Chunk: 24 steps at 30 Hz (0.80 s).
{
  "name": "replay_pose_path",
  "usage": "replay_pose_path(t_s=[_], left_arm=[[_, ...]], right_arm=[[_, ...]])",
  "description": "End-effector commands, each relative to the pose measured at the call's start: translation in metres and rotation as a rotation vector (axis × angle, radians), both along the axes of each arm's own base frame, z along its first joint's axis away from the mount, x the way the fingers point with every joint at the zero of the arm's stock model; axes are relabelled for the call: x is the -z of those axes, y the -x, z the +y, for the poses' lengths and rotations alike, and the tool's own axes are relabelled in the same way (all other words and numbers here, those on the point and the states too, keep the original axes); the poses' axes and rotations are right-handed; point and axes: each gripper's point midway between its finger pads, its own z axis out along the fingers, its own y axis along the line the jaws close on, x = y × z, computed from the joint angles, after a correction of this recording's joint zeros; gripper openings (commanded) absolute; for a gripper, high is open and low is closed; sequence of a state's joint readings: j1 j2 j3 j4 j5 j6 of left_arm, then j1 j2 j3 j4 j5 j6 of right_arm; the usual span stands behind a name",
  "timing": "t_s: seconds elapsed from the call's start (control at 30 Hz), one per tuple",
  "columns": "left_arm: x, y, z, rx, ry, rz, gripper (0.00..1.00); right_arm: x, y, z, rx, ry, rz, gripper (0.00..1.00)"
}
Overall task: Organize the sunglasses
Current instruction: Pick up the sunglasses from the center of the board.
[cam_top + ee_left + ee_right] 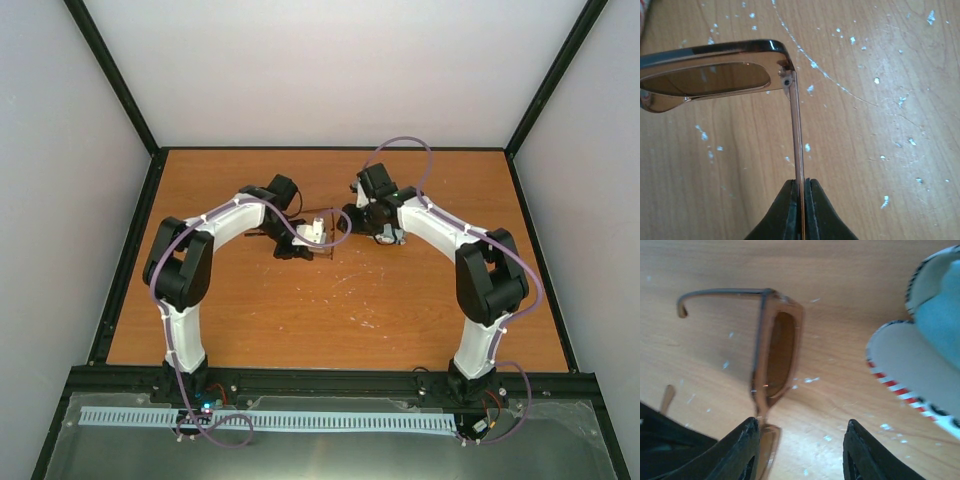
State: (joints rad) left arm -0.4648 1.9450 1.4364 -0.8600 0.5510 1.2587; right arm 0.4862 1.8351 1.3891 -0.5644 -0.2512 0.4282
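From my station I count two arms on one wooden table [880, 150], both reaching in toward its middle. On the left, the left arm [185, 270] bends inward, and its wrist camera shows the left gripper [802, 182] clenched on the sunglasses [705, 77]. Its two black fingers [785, 210] are pressed together with one slim temple arm [796, 130] pinched between them. That temple runs straight up from the pinch to the hinge at the corner of the frame. I can see one brownish lens there.

There is one pair of sunglasses, in the middle of the table between the two grippers. I can tell from these views that it is lifted off the wood.

Further right, the right arm [490, 275] comes in from the other side. The right gripper [801, 422] is released, its two fingers standing well apart with bare wood between them. The frame's lower end runs just beside one finger, and I cannot tell if they touch.

At the far right lies one open case [900, 360] edged with red and white stripes. One light blue cloth [942, 310] shows in its upper half.
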Motion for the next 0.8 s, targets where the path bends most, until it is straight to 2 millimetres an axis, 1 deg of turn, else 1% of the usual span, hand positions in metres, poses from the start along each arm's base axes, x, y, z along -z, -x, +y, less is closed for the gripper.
replay_pose_path(t_s=[0.0, 0.1, 0.17, 0.3, 0.57, 0.67, 0.77], left_arm=[[-0.013, 0.006, -0.005, -0.008, 0.043, -0.012, 0.01], [-0.011, 0.007, -0.006, -0.009, 0.042, -0.019, 0.0], [-0.01, 0.005, -0.007, -0.012, 0.042, -0.018, 0.0], [-0.016, 0.004, -0.014, -0.012, 0.061, -0.028, 0.01], [-0.024, 0.002, -0.022, -0.007, 0.079, -0.038, 0.0], [-0.026, 0.002, -0.023, -0.006, 0.082, -0.039, 0.01], [-0.028, 0.002, -0.024, -0.004, 0.086, -0.042, 0.01]], right_arm=[[-0.019, 0.01, 0.029, -0.041, -0.13, 0.037, 0.46], [-0.023, 0.017, 0.036, -0.064, -0.138, 0.041, 0.47], [-0.021, 0.022, 0.041, -0.08, -0.132, 0.053, 0.47], [-0.007, 0.027, 0.044, -0.089, -0.065, 0.079, 0.47], [0.005, 0.02, 0.046, -0.076, 0.044, 0.087, 0.46], [0.008, 0.017, 0.044, -0.071, 0.089, 0.087, 0.42], [0.009, 0.013, 0.043, -0.065, 0.109, 0.08, 0.41]])
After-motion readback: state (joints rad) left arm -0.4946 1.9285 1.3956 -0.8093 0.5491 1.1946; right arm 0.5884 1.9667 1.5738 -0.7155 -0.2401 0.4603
